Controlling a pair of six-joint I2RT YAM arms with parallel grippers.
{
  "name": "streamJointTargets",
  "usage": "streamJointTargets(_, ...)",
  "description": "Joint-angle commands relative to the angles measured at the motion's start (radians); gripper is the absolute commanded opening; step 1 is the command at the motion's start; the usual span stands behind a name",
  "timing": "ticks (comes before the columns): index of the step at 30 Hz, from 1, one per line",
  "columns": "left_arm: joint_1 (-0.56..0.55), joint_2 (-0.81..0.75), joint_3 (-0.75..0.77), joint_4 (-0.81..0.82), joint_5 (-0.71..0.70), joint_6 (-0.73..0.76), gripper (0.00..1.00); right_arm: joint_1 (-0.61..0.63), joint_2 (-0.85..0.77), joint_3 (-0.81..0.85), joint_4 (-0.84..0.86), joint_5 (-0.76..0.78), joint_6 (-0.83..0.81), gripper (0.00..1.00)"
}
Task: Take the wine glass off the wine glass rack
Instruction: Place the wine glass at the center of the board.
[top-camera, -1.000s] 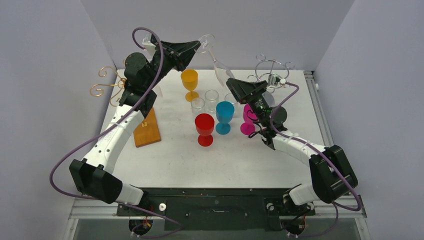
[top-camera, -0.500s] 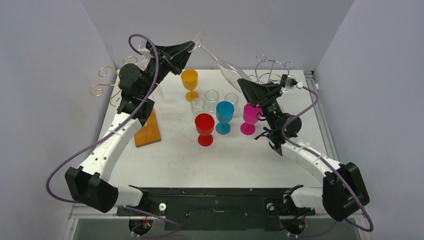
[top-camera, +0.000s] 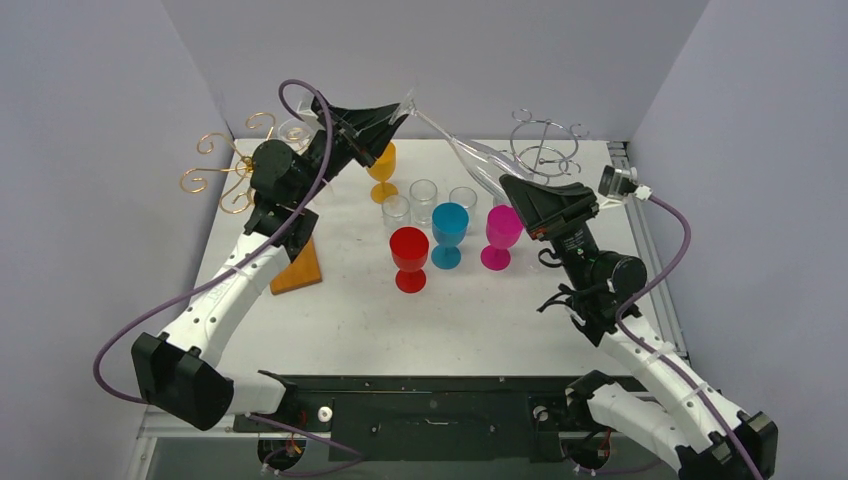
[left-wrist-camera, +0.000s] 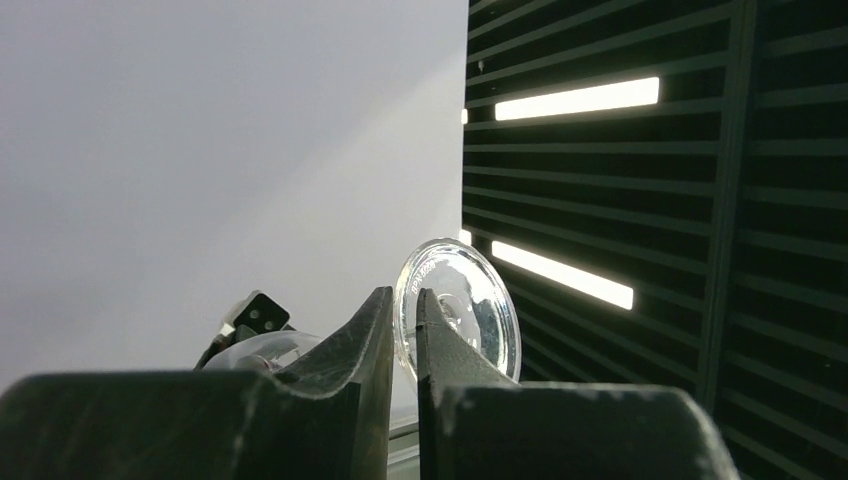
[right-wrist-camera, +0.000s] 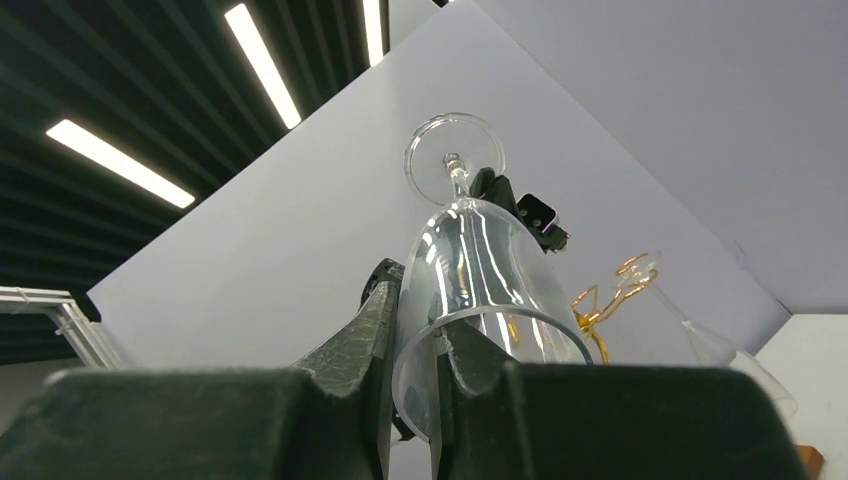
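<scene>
1. Since 1 s ago: R arm has swung out to the right. R fingers (top-camera: 512, 188) went from wide apart to clamped on the bowl rim of the glass (top-camera: 470, 152). The glass lies flatter and has shifted right.
2. L fingers (top-camera: 398, 112) are pinched on the edge of the glass foot; L wrist view shows the foot disc between the tips.
3. The glass hangs in the air betw. the two arms, foot up-left, bowl down-right, over the back of the desk (top-camera: 350, 320). It touches neither rack.
4. Gold rack (top-camera: 222, 170) is at the back-left edge, well apart from the held glass.
5. Silver rack (top-camera: 545, 140) is at back right, just behind the R fingers, so it's tight there.
6. Under and near the span, all upright: orange goblet (top-camera: 381, 165), clear tumblers (top-camera: 423, 195), blue goblet (top-camera: 449, 228), pink goblet (top-camera: 500, 232), red goblet (top-camera: 409, 252).
7. Wood block (top-camera: 298, 272) sits by the L arm, near the left edge.
8. Open room: the near strip of desk in front of the red goblet.
</scene>
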Motion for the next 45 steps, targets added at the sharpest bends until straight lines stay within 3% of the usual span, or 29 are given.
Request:
streamJointTargets(1,-0.028,-0.024,-0.01,0.064,0.064,0.106,0.07,0.01,-0.082,0.038,-0.263,0.071,-0.143,0.0)
streamJointTargets(4,-0.03,-0.017,-0.002,0.056,0.069,0.122,0.12,0.011,-0.124,0.056,-0.343,0.086,-0.165,0.0)
streamJointTargets(14,-0.031,-0.019,0.002,-0.01,0.068,0.209,0.51,0.009,-0.202,0.152,-0.62,0.154,-0.25,0.0)
streamJointTargets(20,-0.022,-0.037,0.01,-0.146,0.083,0.399,0.85,0.008,-0.225,0.322,-0.951,0.205,-0.339,0.0)
streamJointTargets(24,-0.019,-0.061,0.028,-0.273,0.092,0.572,0.98,0.006,-0.234,0.445,-1.169,0.235,-0.392,0.0)
streamJointTargets(32,-0.011,-0.163,0.147,-0.695,-0.041,0.991,0.96,0.006,-0.137,0.799,-1.728,0.217,-0.512,0.0)
streamJointTargets(37,-0.01,-0.226,0.192,-0.905,-0.193,1.189,0.96,0.011,-0.056,0.906,-2.037,0.207,-0.587,0.0)
streamJointTargets(42,-0.012,-0.263,0.215,-1.009,-0.309,1.317,0.96,0.042,-0.027,0.864,-2.127,0.227,-0.592,0.0)
streamJointTargets(45,-0.013,-0.282,0.211,-1.051,-0.349,1.356,0.96,0.131,-0.001,0.827,-2.131,0.313,-0.57,0.0)
